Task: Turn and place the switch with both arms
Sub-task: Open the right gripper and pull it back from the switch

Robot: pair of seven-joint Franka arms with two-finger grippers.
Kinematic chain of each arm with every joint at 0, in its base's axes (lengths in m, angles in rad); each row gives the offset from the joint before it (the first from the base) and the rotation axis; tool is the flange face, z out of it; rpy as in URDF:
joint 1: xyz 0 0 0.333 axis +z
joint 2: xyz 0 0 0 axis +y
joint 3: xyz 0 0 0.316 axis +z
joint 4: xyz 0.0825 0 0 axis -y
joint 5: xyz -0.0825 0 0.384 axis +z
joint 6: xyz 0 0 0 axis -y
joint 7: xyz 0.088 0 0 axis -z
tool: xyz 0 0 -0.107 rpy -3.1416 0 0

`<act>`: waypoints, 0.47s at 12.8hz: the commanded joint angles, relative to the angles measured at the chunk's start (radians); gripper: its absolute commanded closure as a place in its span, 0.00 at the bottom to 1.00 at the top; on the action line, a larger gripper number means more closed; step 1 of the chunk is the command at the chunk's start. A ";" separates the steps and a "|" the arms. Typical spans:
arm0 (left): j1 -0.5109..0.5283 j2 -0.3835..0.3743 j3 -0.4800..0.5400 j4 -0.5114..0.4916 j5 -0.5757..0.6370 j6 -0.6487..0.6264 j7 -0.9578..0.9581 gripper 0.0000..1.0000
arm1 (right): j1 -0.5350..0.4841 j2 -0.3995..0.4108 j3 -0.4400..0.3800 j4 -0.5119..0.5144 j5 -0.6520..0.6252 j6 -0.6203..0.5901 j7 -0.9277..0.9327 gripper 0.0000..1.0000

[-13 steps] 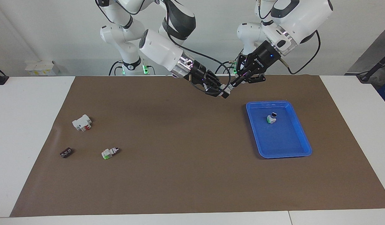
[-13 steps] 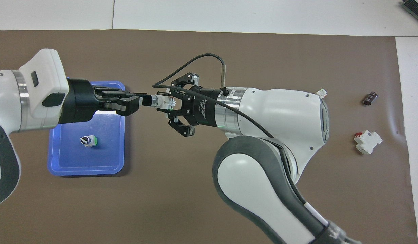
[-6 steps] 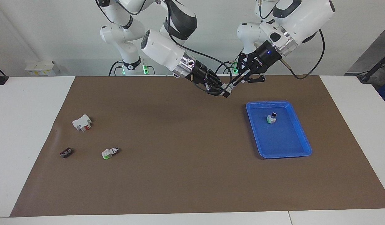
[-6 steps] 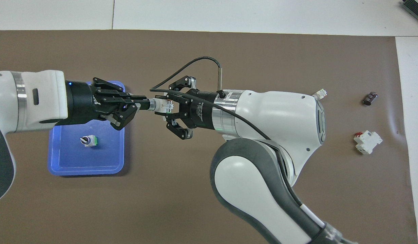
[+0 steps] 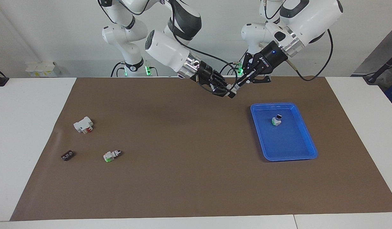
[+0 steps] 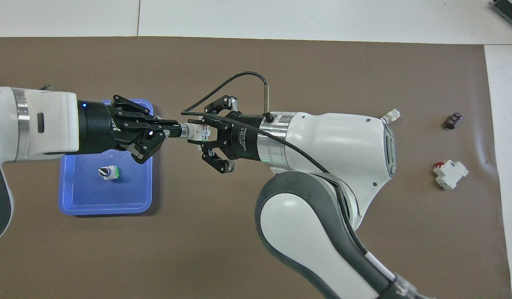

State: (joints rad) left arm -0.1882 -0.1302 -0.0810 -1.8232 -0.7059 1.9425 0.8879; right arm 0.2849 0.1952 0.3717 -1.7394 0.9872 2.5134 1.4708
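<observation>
The switch is held in the air between my two grippers, over the brown mat beside the blue tray. My right gripper is shut on its white body and hides most of its base. My left gripper comes in from the tray's side and is shut on the knob end. In the facing view the two grippers meet tip to tip: the left gripper, the switch and the right gripper are above the mat, close to the robots' edge.
A green-based switch stands in the blue tray. Toward the right arm's end of the mat lie another green-based switch, a white block with a red part and a small dark part.
My left gripper has turned about its own axis while shut on the knob end. Both grippers and the switch have shifted slightly together. Nothing on the mat has moved.
</observation>
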 commanded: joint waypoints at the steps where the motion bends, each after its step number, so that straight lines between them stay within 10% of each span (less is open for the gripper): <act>1: 0.026 -0.006 0.001 0.015 0.059 -0.059 0.091 1.00 | -0.015 -0.019 0.001 0.000 0.018 0.002 0.010 1.00; 4: 0.026 -0.006 0.001 0.015 0.060 -0.060 0.095 1.00 | -0.015 -0.037 -0.002 -0.008 0.004 -0.010 0.010 0.21; 6: 0.026 -0.005 0.006 0.015 0.087 -0.057 0.103 1.00 | -0.026 -0.054 -0.003 -0.014 -0.001 -0.012 0.006 0.02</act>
State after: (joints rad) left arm -0.1771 -0.1296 -0.0766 -1.8087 -0.6551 1.9106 0.9664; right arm 0.2810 0.1759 0.3686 -1.7372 0.9872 2.5128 1.4708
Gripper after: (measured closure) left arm 0.899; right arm 0.507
